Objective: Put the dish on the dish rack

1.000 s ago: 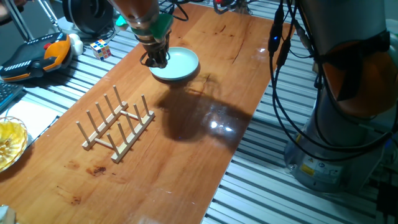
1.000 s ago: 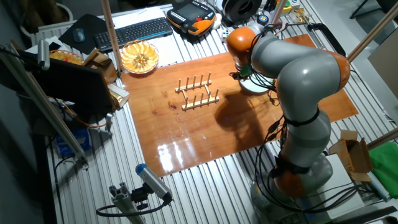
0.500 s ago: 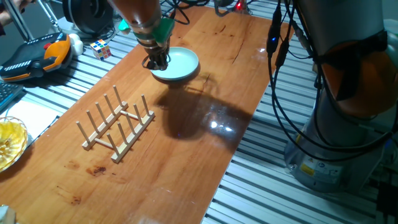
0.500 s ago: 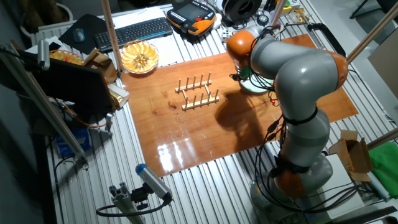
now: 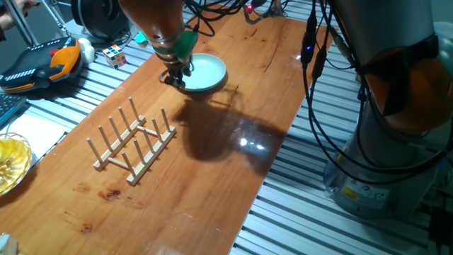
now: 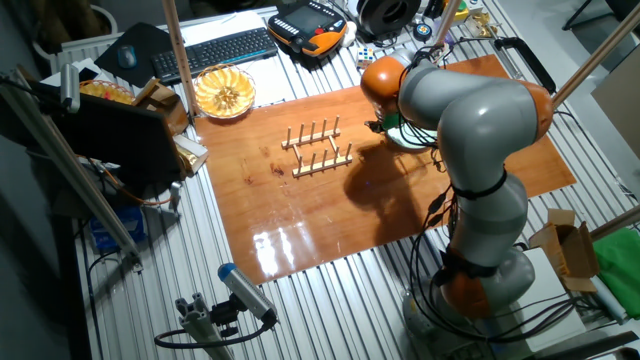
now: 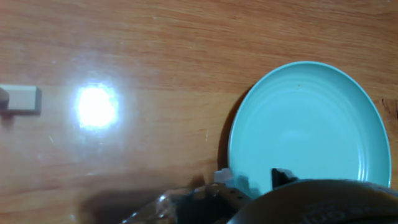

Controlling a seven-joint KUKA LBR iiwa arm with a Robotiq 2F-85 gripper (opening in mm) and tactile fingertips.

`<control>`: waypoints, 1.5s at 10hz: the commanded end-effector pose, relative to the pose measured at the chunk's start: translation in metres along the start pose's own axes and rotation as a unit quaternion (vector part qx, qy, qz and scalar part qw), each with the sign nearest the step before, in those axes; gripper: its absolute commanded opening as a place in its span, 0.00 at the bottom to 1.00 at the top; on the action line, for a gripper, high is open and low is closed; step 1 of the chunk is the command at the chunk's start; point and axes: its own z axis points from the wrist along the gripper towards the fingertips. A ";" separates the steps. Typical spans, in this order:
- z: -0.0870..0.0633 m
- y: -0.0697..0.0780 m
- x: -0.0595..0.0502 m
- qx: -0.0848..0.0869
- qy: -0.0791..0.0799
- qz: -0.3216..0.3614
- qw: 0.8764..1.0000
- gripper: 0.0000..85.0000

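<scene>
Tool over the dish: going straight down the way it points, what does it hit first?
Probably the near rim of the dish; the tool hangs right above that edge, though depth is unclear.

Uneven overhead light; glossy orange-brown wooden tabletop (image 5: 233, 92) shows white glare patches and a dark arm shadow in one fixed view. In hand view, a blown-out hotspot; the foreground dark two-finger gripper (image 7: 249, 186) is blurred.
</scene>
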 end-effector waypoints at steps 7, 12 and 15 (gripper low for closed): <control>0.027 0.005 -0.004 0.005 0.001 0.006 1.000 0.56; 0.041 0.007 -0.005 0.002 0.011 0.013 1.000 0.54; 0.046 0.006 -0.004 0.006 0.012 0.013 1.000 0.53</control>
